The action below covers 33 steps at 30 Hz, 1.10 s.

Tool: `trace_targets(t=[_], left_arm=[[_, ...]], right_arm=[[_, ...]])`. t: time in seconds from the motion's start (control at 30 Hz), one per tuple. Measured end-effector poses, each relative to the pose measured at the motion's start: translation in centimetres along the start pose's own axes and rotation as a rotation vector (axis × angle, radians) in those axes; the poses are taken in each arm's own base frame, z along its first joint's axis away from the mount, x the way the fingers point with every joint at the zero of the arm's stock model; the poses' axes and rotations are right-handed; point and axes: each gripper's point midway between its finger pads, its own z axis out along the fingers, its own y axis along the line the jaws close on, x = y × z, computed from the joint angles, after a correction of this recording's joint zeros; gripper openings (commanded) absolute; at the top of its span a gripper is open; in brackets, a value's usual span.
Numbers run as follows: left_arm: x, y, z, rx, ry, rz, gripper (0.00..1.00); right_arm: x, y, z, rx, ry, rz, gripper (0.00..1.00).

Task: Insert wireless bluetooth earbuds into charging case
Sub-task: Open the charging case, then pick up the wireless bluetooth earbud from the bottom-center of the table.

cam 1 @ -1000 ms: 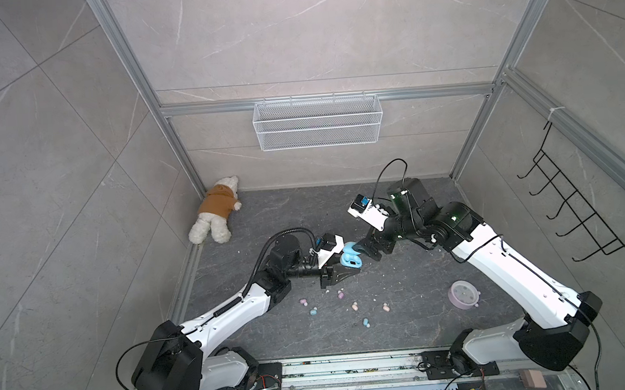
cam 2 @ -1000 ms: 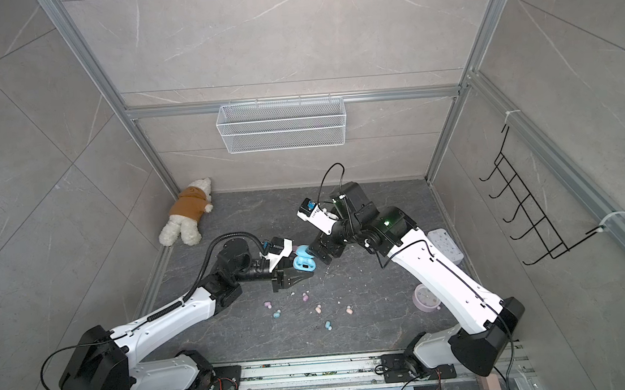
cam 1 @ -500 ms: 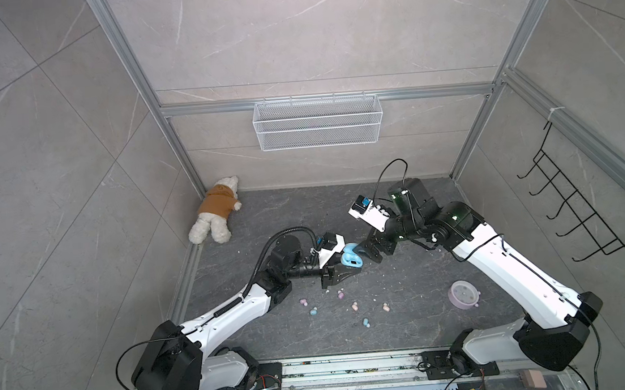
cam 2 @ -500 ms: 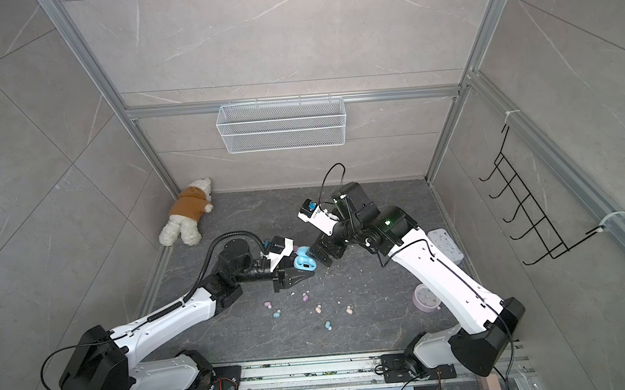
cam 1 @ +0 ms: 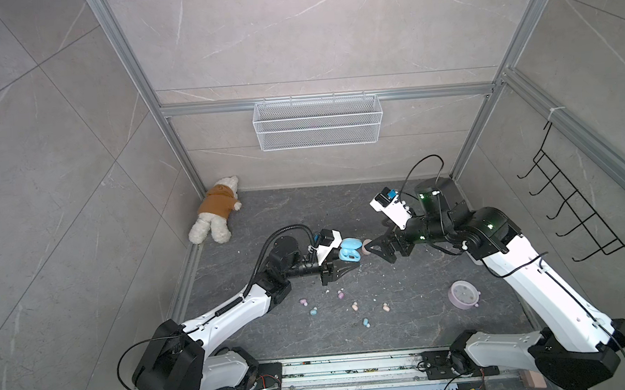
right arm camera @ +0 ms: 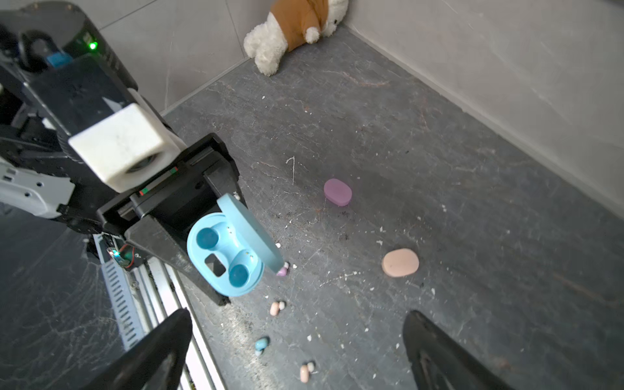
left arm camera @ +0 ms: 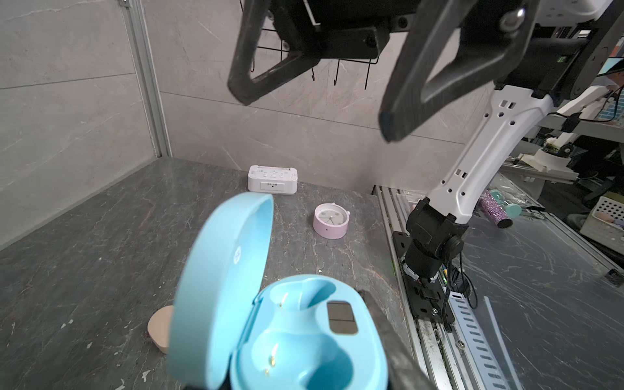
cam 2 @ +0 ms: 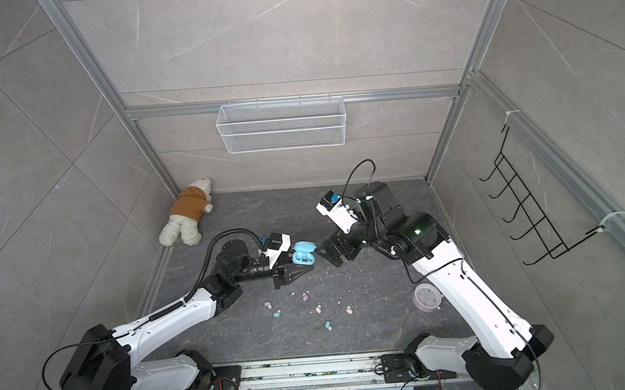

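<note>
Six earbuds [cam 1: 354, 306] lie scattered (amid white crumbs [right arm camera: 380, 242]) near the open blue case [cam 1: 349, 252] pinched in the left gripper [cam 1: 340, 263]; the right gripper [cam 1: 380, 250], jaws spread, hovers by a peach case [cam 1: 365, 245].

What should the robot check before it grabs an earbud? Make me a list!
1. Blue case lid open: ok.
2. Both its sockets empty: ok.
3. Left gripper shut on that case: ok.
4. Right gripper open, holding nothing: ok.
5. Light blue earbuds lying free, nothing on top: ok.
6. Which earbud fits which socket: cannot tell.
</note>
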Motion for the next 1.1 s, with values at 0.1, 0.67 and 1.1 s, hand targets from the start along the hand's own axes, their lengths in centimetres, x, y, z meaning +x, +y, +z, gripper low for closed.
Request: trace_targets(t=[0.1,0.67,1.1], left_arm=[[0.9,0.1,-0.2,-0.017,0.012,-0.012,0.10],[-1.4,0.6,-0.4,-0.059,-0.055,0.066,0.10],[-4.0,0.8,-2.9,-0.136,-0.112,0.149,0.10]], right_arm=[[1.6,-0.8,-0.6,0.021,0.007,0.121,1.00],[19.5,0.7,8.0,0.043,0.410,0.694,0.95],[21.8,4.0,11.2,0.124,0.400,0.688,0.88]])
